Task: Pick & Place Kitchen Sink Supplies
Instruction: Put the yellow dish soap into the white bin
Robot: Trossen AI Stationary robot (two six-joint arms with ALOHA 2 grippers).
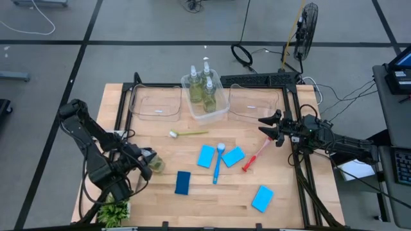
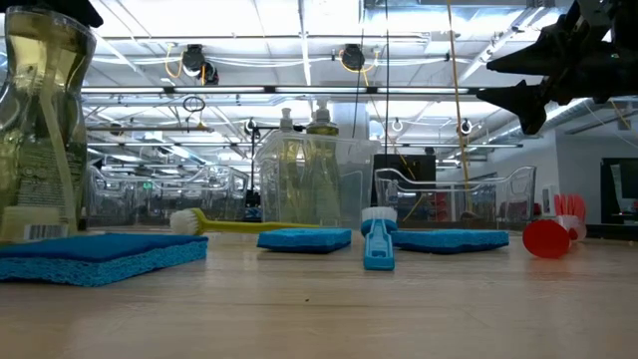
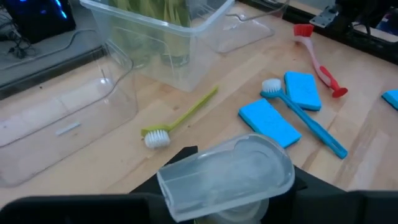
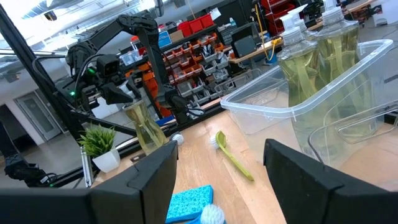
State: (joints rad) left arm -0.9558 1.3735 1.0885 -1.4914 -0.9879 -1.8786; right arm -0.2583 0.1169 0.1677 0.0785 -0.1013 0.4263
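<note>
Three clear pump bottles [image 1: 201, 83] of yellow-green liquid, white tops, upright together in the middle bin at the table's far edge. Fourth bottle [image 1: 155, 164] upright near the left front, between dark fingers. Four blue sponges flat on the wood: one [image 1: 183, 182] left of centre, two [image 1: 206, 156] [image 1: 233, 156] flanking the blue brush [image 1: 218, 163], one [image 1: 262, 198] toward the right front. Green brush [image 1: 188, 133] lying before the bins, white bristles leftward. Red brush [image 1: 256, 156] angled right of centre.
</note>
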